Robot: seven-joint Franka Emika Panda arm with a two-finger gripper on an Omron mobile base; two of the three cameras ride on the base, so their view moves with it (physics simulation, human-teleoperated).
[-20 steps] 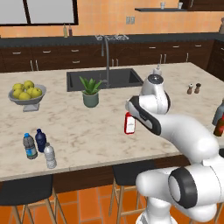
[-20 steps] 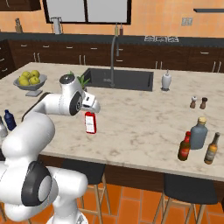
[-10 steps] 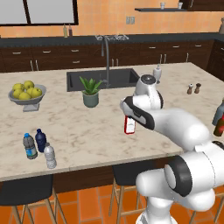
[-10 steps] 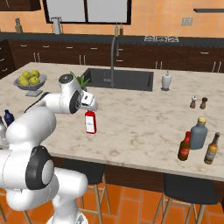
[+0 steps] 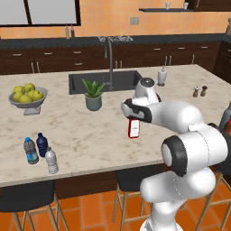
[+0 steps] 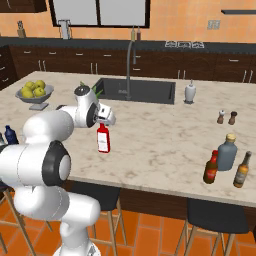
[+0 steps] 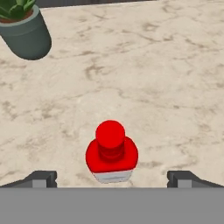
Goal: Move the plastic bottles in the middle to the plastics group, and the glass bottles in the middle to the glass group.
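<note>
The red bottle point(image 5: 134, 127) with a white label stands upright mid-counter, also the red bottle point(image 6: 103, 139). My gripper point(image 5: 133, 118) hangs just above its cap, open. In the hand view the fingertips point(image 7: 41, 178) sit wide apart on either side of the red bottle point(image 7: 111, 151), not touching it. The small clear greyish bottle point(image 5: 52, 160) stands beside the blue-labelled bottle point(image 5: 30, 150) and the navy bottle point(image 5: 42, 144) at the front left. At the right, the brown red-capped bottle point(image 6: 211, 167) stands next to the grey-blue glass bottle point(image 6: 228, 152).
A potted plant point(image 5: 93, 94) stands behind the red bottle, near the sink point(image 5: 106, 81). A bowl of fruit point(image 5: 27, 95) sits far left. A soap dispenser point(image 5: 161, 76) and the salt and pepper shakers point(image 5: 199, 91) are at the back right. An amber bottle point(image 6: 242, 170) flanks the glass group.
The arm's elbow has swung and the hand has shifted slightly over the red bottle. The bottle itself has not moved.
</note>
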